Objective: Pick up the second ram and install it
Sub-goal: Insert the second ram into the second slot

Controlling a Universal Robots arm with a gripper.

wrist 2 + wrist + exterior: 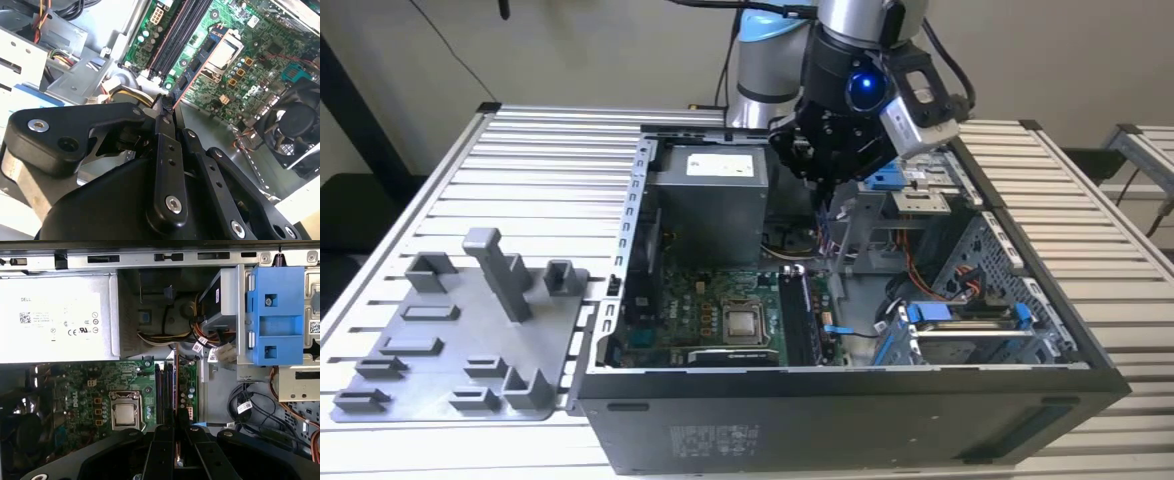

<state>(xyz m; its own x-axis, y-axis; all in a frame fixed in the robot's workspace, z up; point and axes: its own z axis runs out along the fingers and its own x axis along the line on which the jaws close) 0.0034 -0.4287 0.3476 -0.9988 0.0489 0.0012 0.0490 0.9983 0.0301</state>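
Edge-on, the ram (176,390) hangs pinched between the fingers of the gripper (176,432), a thin reddish-brown line in the first wrist view, running along the dark slots (163,390) on the motherboard (85,390). In the second wrist view its far end (176,90) reaches over the edge of the CPU socket, beside the same slots (172,37), still above the board and not seated. The exterior view shows the gripper (825,165) high inside the open case (854,400), over the gap between the power supply (707,190) and the drive cage (921,200), with one stick apparently already in a slot (797,315). Risks, as I judge them: the ram sits just beside the slots' line rather than clearly over an empty one, so a small lateral offset could land it on a slot wall or the neighbouring stick. Any tilt along its length would seat one end first and jam. Cables (200,342) near the cage crowd the descent. The socket (124,412) lies close by.
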